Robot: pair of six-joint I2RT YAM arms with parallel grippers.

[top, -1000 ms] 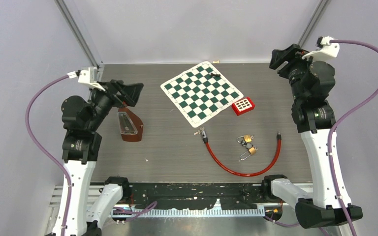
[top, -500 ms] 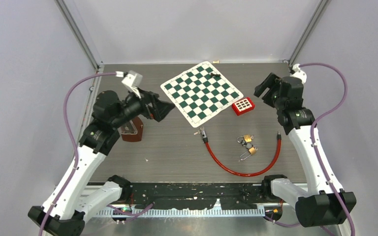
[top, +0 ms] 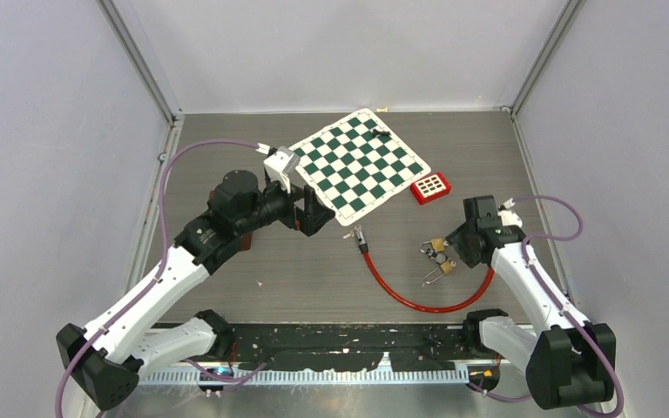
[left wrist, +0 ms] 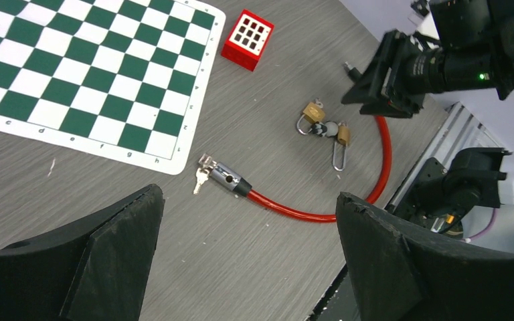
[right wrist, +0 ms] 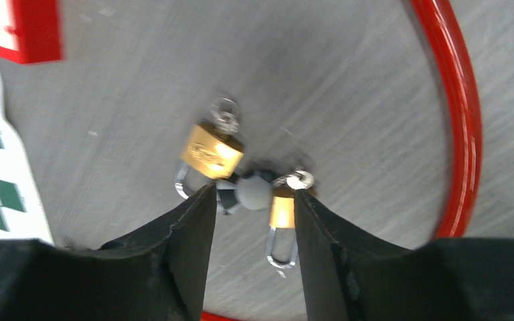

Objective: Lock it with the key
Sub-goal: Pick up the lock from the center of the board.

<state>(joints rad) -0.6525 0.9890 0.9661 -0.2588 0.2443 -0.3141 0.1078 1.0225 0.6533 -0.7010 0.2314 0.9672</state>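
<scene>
The table (top: 314, 287) is surfaced in scuffed grey wood-grain and is enclosed by plain pale walls (top: 43, 131) joined by metal rails (top: 139, 61). Black tape (top: 331, 353) is laid along the near edge. A green-and-white chess mat (top: 359, 165) is spread at the far centre, with a red perforated block (top: 430, 188) just to its right. A red cable lock (top: 427, 309) is curved across the near right, with keys (left wrist: 203, 175) at its left end. Inside that curve a broad brass padlock (right wrist: 211, 152) and a slim brass padlock (right wrist: 282, 210) are lying, a small grey ball (right wrist: 251, 190) between them. The right gripper (right wrist: 253, 195) is held over them, fingers parted to either side of the ball. The left gripper (top: 317, 213) is spread wide and empty by the mat's near corner.
</scene>
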